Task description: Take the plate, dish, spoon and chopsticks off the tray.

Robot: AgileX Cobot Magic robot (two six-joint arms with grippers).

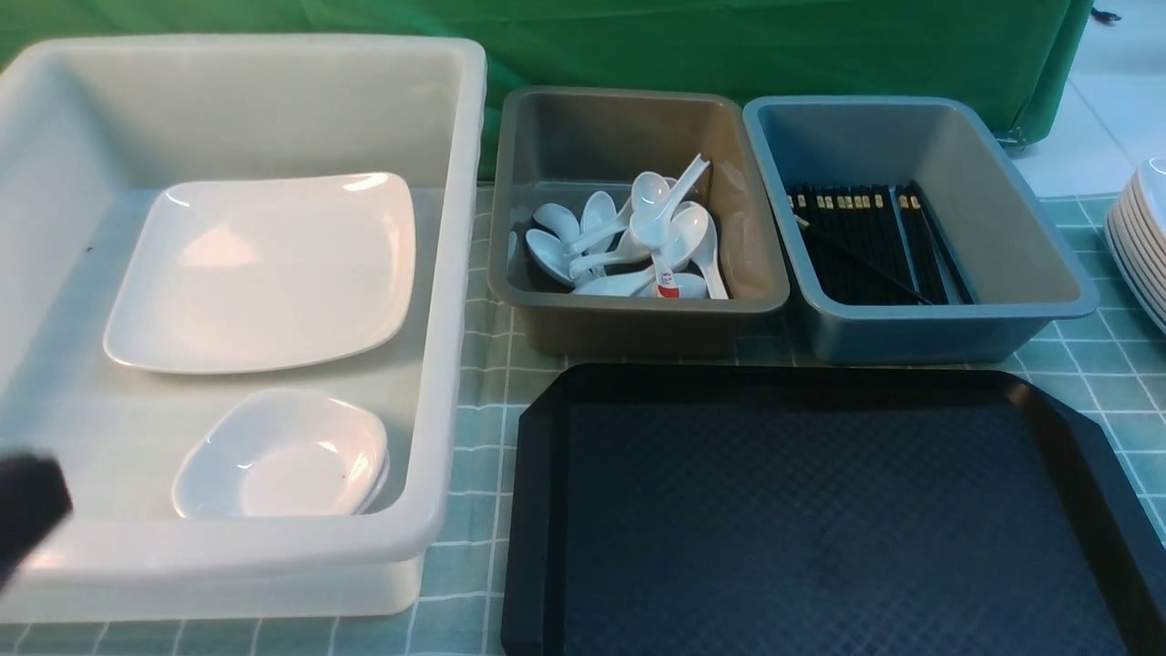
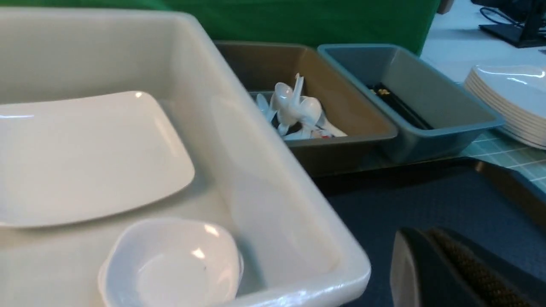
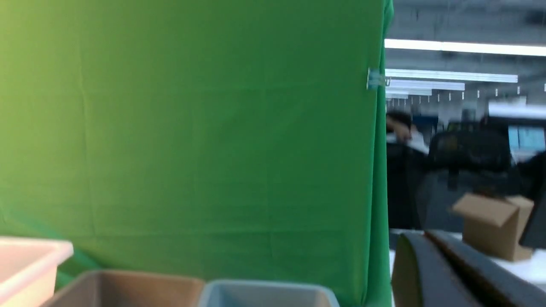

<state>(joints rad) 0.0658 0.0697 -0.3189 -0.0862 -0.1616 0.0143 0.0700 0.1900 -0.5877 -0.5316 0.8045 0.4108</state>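
Note:
The black tray lies in front with nothing on its textured floor. The large white square plate rests in the white tub, and a small white dish sits nearer in the same tub. Several white spoons are piled in the grey-brown tub; the task's spoon cannot be told apart among them. Black chopsticks lie in the blue-grey tub. My left gripper is shut and empty beside the white tub's near corner. My right gripper is shut, raised, facing the green curtain.
A stack of white plates stands at the far right edge of the checked tablecloth. One spoon with a red mark lies in the grey-brown tub. The green curtain closes off the back.

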